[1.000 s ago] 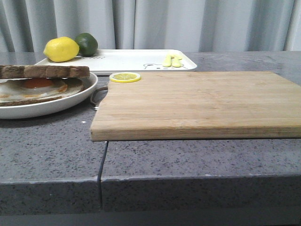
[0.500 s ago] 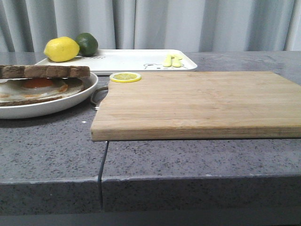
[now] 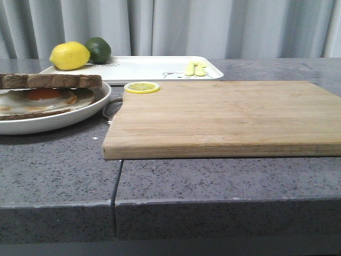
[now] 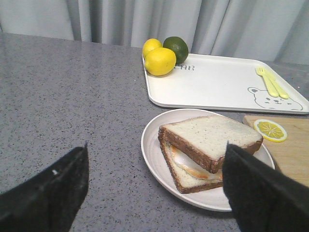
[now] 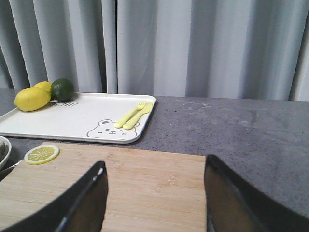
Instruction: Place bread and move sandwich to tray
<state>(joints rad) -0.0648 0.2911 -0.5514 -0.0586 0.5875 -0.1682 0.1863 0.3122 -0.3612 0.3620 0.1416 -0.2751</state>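
The sandwich (image 3: 48, 93) lies on a round white plate (image 3: 64, 120) at the left. A pale, brown-crusted bread slice (image 4: 210, 137) lies on top of the fried egg. The white tray (image 3: 154, 69) with the bear drawing lies behind it; it also shows in the left wrist view (image 4: 217, 84) and the right wrist view (image 5: 77, 118). My left gripper (image 4: 154, 191) is open and empty, near the plate (image 4: 154, 150). My right gripper (image 5: 154, 198) is open and empty above the wooden cutting board (image 5: 145, 188). Neither gripper shows in the front view.
Two lemons (image 3: 69, 56) and an avocado (image 3: 98, 49) sit on the tray's far left corner. A yellow fork and spoon (image 3: 195, 68) lie on its right side. A lemon slice (image 3: 141, 87) lies on the cutting board (image 3: 224, 117). A curtain hangs behind the table.
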